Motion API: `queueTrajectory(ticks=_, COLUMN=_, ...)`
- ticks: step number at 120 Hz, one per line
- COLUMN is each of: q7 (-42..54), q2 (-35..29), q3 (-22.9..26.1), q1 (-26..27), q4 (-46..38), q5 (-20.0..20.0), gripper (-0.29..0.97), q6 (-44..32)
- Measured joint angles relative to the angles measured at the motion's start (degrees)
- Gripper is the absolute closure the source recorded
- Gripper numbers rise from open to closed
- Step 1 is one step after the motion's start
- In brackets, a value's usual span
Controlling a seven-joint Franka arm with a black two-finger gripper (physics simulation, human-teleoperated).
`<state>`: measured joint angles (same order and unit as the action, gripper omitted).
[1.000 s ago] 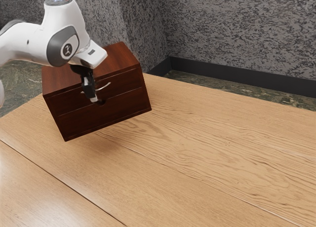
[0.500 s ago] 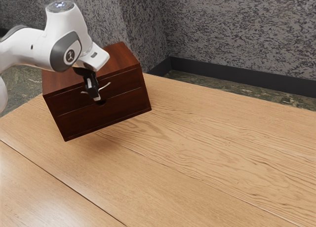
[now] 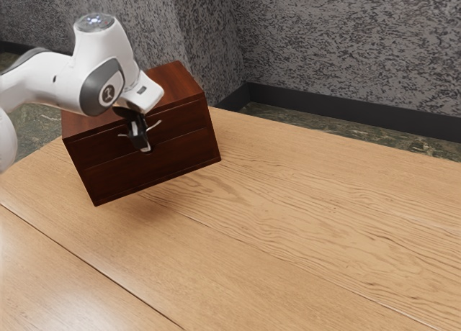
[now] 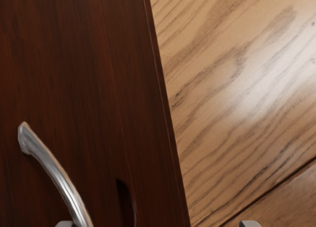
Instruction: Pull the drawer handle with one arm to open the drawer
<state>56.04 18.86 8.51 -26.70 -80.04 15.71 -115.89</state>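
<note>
A dark red-brown wooden drawer box (image 3: 169, 158) stands on the table at the exterior view's left. Its drawer front (image 3: 180, 122) sits flush with the box. A curved silver handle (image 3: 154, 123) runs across that front. My black gripper (image 3: 141, 137) hangs right at the handle, covering its middle. In the wrist view the handle (image 4: 54, 172) curves close under my hand, beside a dark slot in the wood (image 4: 126, 202). Two grey fingertips (image 4: 249, 223) show far apart at the edge, one by the handle, one over the table. The gripper is open.
The light oak table (image 3: 288, 216) stretches wide toward the exterior view's right and front. A speckled grey wall (image 3: 346, 36) with a dark baseboard (image 3: 360, 111) stands behind. My white arm (image 3: 65, 79) reaches in over the box's top.
My hand has dropped a little and moved in toward the drawer front, still level with the handle. The box and drawer have not moved.
</note>
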Motion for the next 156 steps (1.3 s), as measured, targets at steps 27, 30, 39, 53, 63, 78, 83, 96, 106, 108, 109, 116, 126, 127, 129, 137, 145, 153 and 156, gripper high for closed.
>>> queueTrajectory(ticks=27, q7=0.1, q2=-0.3, q3=0.0, q1=0.1, q4=-1.2, q5=0.0, gripper=0.26, q6=-0.9)
queueTrajectory(ticks=30, q7=0.1, q2=-0.4, q3=0.0, q1=0.1, q4=-1.4, q5=0.0, gripper=0.25, q6=-1.0)
queueTrajectory(ticks=39, q7=0.1, q2=-0.9, q3=0.0, q1=0.2, q4=-2.3, q5=0.0, gripper=0.24, q6=-1.2)
queueTrajectory(ticks=53, q7=0.0, q2=-2.3, q3=0.0, q1=0.5, q4=-4.2, q5=0.0, gripper=0.30, q6=-1.4)
queueTrajectory(ticks=63, q7=-0.1, q2=-3.0, q3=0.0, q1=0.7, q4=-5.2, q5=-0.1, gripper=0.31, q6=-1.6)
queueTrajectory(ticks=78, q7=-0.4, q2=-3.5, q3=0.0, q1=0.7, q4=-6.3, q5=-0.2, gripper=0.27, q6=-1.9)
queueTrajectory(ticks=83, q7=-0.5, q2=-3.9, q3=0.1, q1=0.7, q4=-6.8, q5=-0.2, gripper=0.27, q6=-2.0)
queueTrajectory(ticks=96, q7=-0.6, q2=-5.3, q3=0.2, q1=0.9, q4=-8.2, q5=-0.3, gripper=0.35, q6=-2.1)
queueTrajectory(ticks=106, q7=-0.7, q2=-6.4, q3=0.2, q1=1.2, q4=-9.1, q5=-0.5, gripper=0.39, q6=-2.1)
queueTrajectory(ticks=108, q7=-0.8, q2=-6.6, q3=0.1, q1=1.3, q4=-9.2, q5=-0.5, gripper=0.39, q6=-2.1)
queueTrajectory(ticks=109, q7=-0.8, q2=-6.7, q3=0.1, q1=1.3, q4=-9.3, q5=-0.5, gripper=0.39, q6=-2.1)
queueTrajectory(ticks=116, q7=-0.9, q2=-7.3, q3=0.1, q1=1.5, q4=-10.0, q5=-0.6, gripper=0.39, q6=-2.1)
queueTrajectory(ticks=126, q7=-1.1, q2=-8.0, q3=0.1, q1=1.8, q4=-10.8, q5=-0.6, gripper=0.38, q6=-2.1)
queueTrajectory(ticks=127, q7=-1.1, q2=-8.1, q3=0.1, q1=1.8, q4=-10.9, q5=-0.6, gripper=0.38, q6=-2.1)
queueTrajectory(ticks=129, q7=-1.1, q2=-8.2, q3=0.1, q1=1.9, q4=-11.1, q5=-0.6, gripper=0.37, q6=-2.1)
queueTrajectory(ticks=137, q7=-1.3, q2=-8.8, q3=0.1, q1=2.2, q4=-11.7, q5=-0.6, gripper=0.37, q6=-2.1)
queueTrajectory(ticks=145, q7=-1.5, q2=-9.5, q3=0.1, q1=2.5, q4=-12.5, q5=-0.6, gripper=0.35, q6=-2.1)
queueTrajectory(ticks=153, q7=-1.6, q2=-10.1, q3=0.1, q1=2.7, q4=-13.1, q5=-0.6, gripper=0.35, q6=-2.1)
queueTrajectory(ticks=156, q7=-1.7, q2=-10.4, q3=0.2, q1=2.8, q4=-13.4, q5=-0.6, gripper=0.34, q6=-2.1)
